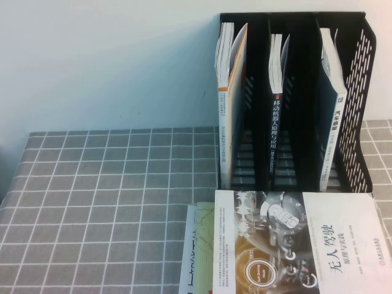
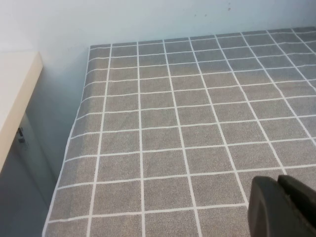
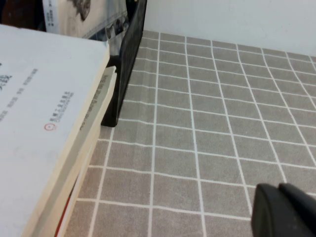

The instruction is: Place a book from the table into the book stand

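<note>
The book (image 1: pixel 300 245), white and brown-gold with gauge graphics and a black Chinese title, lies flat at the table's (image 1: pixel 110 184) front right, on top of other books. The black book stand (image 1: pixel 361 92) stands upright behind it, with one book in each of its three compartments. Neither gripper shows in the high view. In the right wrist view the book's white cover (image 3: pixel 39 123) and the stand's corner (image 3: pixel 126 64) are beside my right gripper (image 3: pixel 279 191), which is shut, empty and apart from them. My left gripper (image 2: pixel 278 186) is shut and empty over bare cloth.
A white and green book (image 1: pixel 199 251) sticks out from under the book on its left. The stand holds a white-and-orange book (image 1: pixel 228 104), a black-spined book (image 1: pixel 277 116) and a dark blue book (image 1: pixel 334 122). A pale shelf (image 2: pixel 15 94) stands beyond the table's left edge.
</note>
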Robot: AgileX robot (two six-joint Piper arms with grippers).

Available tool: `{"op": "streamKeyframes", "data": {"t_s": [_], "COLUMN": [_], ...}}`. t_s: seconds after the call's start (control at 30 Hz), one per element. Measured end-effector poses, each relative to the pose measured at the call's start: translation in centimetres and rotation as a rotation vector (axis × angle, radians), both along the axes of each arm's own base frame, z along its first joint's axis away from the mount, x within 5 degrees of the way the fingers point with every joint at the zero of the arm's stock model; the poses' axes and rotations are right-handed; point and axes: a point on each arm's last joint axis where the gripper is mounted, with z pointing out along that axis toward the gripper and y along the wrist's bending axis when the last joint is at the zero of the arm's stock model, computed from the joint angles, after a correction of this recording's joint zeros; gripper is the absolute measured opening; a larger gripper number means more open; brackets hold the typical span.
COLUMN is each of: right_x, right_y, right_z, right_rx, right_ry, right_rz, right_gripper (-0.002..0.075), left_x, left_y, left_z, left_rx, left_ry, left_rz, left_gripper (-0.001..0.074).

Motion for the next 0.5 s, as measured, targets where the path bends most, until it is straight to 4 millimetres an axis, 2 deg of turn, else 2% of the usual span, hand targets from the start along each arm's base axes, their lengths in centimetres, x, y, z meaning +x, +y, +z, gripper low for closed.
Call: {"op": "streamKeyframes", "data": {"t_s": [0.5], "right_x": [0.00], "right_y": [0.00], "right_z": [0.00], "right_rx": [-0.001], "right_ry": [0.000], "right_rz": [0.000], "right_gripper": [-0.0003], "left_x": [0.05], "left_y": [-0.02], "left_z": [0.20], "left_rx": [0.000], "left_ry": [-0.022], "left_rz": [-0.002], "left_gripper": [-0.0003]}}
